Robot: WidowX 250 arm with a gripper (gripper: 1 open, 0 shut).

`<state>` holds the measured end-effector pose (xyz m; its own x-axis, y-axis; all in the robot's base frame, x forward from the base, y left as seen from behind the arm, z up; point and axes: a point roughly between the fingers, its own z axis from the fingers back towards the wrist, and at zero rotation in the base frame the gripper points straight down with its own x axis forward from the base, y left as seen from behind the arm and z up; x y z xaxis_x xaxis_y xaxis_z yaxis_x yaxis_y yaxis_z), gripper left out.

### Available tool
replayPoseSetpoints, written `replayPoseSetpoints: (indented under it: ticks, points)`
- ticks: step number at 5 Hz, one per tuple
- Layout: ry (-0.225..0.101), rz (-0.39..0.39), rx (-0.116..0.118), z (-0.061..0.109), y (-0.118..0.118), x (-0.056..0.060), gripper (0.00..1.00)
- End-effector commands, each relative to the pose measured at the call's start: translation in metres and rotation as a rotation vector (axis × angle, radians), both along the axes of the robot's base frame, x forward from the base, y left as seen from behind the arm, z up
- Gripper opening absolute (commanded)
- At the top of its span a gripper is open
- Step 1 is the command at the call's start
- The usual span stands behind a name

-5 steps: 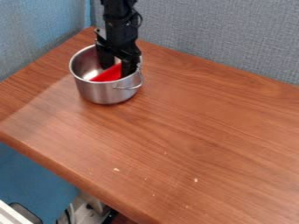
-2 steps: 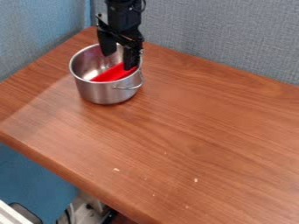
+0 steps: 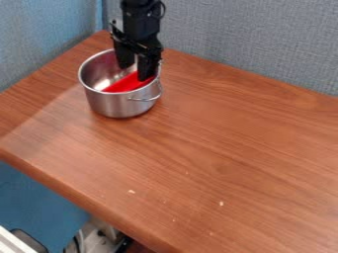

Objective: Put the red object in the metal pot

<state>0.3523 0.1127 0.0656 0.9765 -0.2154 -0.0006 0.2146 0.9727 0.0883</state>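
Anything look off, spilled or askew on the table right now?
Nothing stands out. The metal pot sits upright near the far left corner of the wooden table, with the red object lying inside it. The gripper hangs over the pot's rim. No spill or damage; only a few tiny pale specks near the table's front edge.

The claw (image 3: 137,61) covers the far rim of the pot (image 3: 117,99) and the far end of the red object (image 3: 123,86) directly beneath it, so whether its fingertips touch that object cannot be told. How wide its jaws stand is also too dark and small to read. Above the claw, the arm runs out of the top edge. The counter (image 3: 199,138) is cut off to the right of the claw, and below it at the lower edge.
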Motion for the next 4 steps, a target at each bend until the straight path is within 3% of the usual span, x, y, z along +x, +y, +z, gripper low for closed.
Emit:
replayPoseSetpoints:
  ticks: [1,4]
  points:
    - [-0.046,-0.001,0.029,0.0183,0.0065,0.0067,1.0]
    - [-0.018,-0.006,0.035,0.0171,0.0058,0.0054,1.0]
